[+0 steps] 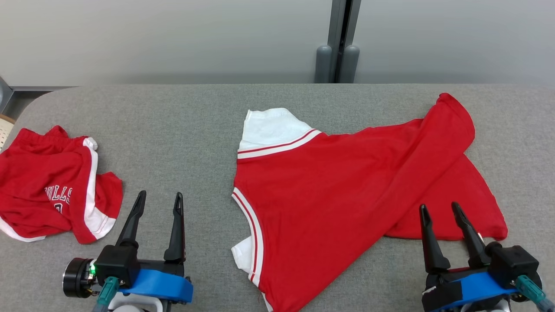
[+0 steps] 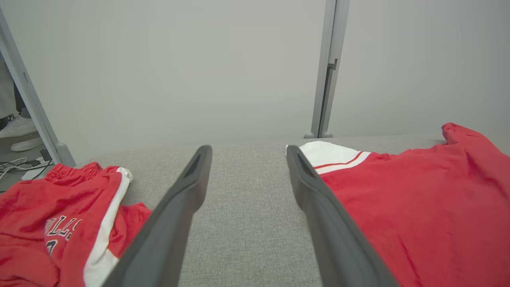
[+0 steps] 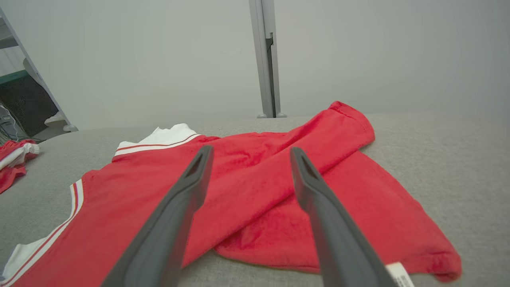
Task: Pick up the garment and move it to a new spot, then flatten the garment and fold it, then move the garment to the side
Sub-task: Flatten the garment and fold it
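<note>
Head view: the red jersey [image 1: 321, 190] lies in the middle of the grey padded table [image 1: 173, 121]. It is spread mostly flat, but its far right part is turned over the body in a long diagonal band. The left gripper [image 1: 159, 195] and the right gripper [image 1: 439, 206] both stand wide apart and hold nothing. The right one has its fingertips over the jersey's near right part. The red shorts [image 1: 43, 190] lie crumpled at the left, well apart from the jersey.

Left wrist view: the left gripper [image 2: 248, 148] is spread over bare table, between the red shorts [image 2: 59, 207] and the red jersey [image 2: 418, 199].

Right wrist view: the right gripper [image 3: 251, 148] points over the turned-over band. A white label [image 3: 398, 273] shows at the near hem corner.

I judge that the placing is done and the flattening is only partly done. A neat fold and the move to the side remain.
</note>
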{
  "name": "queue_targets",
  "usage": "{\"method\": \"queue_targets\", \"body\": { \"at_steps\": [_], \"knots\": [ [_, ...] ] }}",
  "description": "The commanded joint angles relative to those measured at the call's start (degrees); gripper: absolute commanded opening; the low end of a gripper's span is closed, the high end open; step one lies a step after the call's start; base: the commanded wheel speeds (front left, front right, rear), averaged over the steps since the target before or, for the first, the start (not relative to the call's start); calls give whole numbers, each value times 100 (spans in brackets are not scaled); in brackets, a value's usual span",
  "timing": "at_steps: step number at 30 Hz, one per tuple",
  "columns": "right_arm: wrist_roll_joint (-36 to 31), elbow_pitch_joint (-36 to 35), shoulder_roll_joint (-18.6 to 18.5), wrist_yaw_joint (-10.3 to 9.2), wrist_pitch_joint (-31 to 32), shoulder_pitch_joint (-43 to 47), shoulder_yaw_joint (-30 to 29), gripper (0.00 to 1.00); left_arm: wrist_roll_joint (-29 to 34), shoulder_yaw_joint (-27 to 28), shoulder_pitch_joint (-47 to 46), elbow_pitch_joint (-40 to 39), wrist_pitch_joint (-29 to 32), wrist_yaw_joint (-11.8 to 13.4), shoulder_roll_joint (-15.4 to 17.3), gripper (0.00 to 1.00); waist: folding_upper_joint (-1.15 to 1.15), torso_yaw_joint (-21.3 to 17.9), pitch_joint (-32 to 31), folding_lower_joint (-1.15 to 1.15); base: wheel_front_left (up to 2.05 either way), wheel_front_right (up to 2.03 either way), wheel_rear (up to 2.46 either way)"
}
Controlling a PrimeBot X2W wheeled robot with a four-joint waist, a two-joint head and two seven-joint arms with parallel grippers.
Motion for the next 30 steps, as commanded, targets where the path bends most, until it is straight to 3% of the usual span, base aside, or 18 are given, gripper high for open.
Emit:
{"method": "queue_targets", "body": {
  "at_steps": [1,10,13,24,30],
  "knots": [
    [15,-66,17,1,-18,112,-4,100,11,-1,26,11,-16,-20,5,100,0,-7,13,1,0,0,0],
    [134,-2,27,1,-19,150,27,100,-110,-364,100,260,-16,-49,3,100,0,18,-53,1,0,0,0],
    [118,28,26,1,-19,140,22,100,-217,-817,153,501,-16,-52,12,100,0,29,-108,1,0,0,0],
    [148,70,27,1,-19,260,9,100,-1243,-2605,229,1305,4,-39,508,100,0,28,-270,1,0,0,0],
    [176,92,26,1,-19,254,45,100,-1935,-3175,53,1593,121,-39,616,100,0,-21,-266,1,0,0,0]
  ]
}}
